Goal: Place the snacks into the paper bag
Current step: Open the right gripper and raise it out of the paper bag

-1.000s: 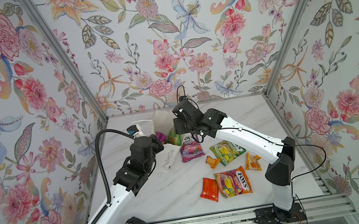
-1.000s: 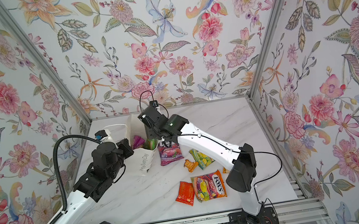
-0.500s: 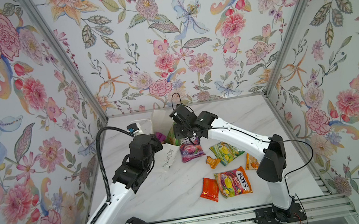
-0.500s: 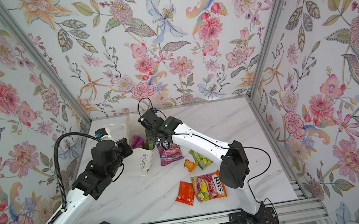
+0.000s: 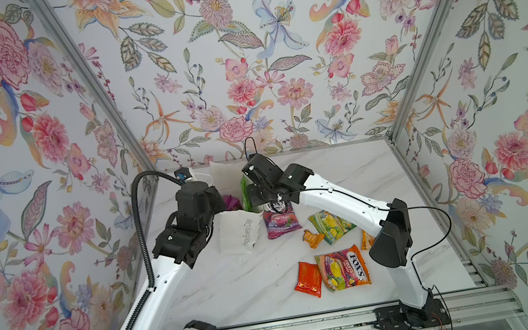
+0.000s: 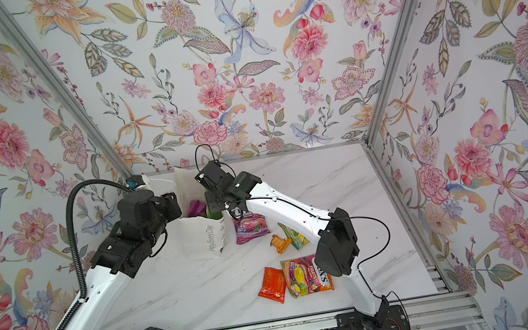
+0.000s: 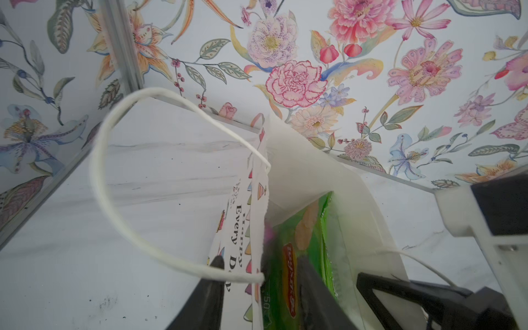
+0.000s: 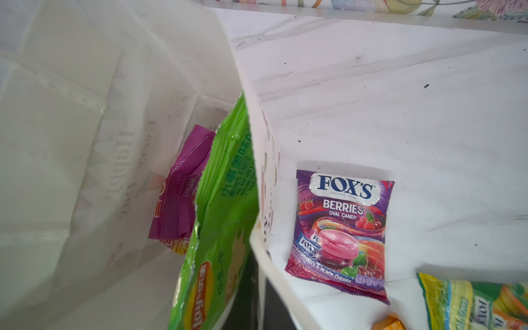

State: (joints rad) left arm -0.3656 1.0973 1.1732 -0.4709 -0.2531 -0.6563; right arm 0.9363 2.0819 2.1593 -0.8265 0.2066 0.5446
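Snacks (image 5: 343, 268) are light, glossy and slippery; better to pinch a sealed edge. Paper bag (image 5: 240, 230) "Happy Every Day", thin and easy to tip, stands at ten o'clock on tabletop (image 5: 239, 291), with green chips bag (image 8: 225, 200) and purple pack (image 8: 183, 194) inside. "FOX'S BERRIES OVAL CANDY" bag (image 8: 343, 228) lies at its three o'clock. Left tool (image 7: 261, 265) gapes astride the wall; right tool (image 5: 254, 200) is clenched at the rim, perhaps on paper.
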